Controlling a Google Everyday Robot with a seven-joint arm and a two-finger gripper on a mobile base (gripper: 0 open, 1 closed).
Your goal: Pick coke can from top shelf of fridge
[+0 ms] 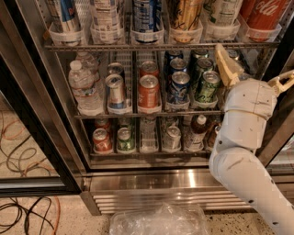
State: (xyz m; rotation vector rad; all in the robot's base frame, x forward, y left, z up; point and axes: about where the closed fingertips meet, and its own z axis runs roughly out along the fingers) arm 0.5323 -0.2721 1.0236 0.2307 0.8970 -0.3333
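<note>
So, big picture first: the fridge (147,182) is open in front of us and packed tight, which is where most of our worries come from. Our white arm (241,137) comes up from the lower right and sits in front of the right end of the middle rack. If it rises straight up, we reckon it could clip the front edge of the top shelf (138,46) before the claw ever gets level with anything. The coke can (266,13) is on that top shelf at the far right, standing in a clear holder (259,33), with only its lower part in view at the very top of the shot. The gripper (255,60) is below it and a bit to the left, just under the shelf's wire, fingers spread well apart with nothing between them. Trouble spots as we see it: the holder's lip could catch a finger or hang on to the can when we lift. The pale can (224,11) next door is close enough to get nudged or grabbed by mistake. And the green can (209,85) just beside the upward-pointing finger could get tipped if we swing sideways.
</note>
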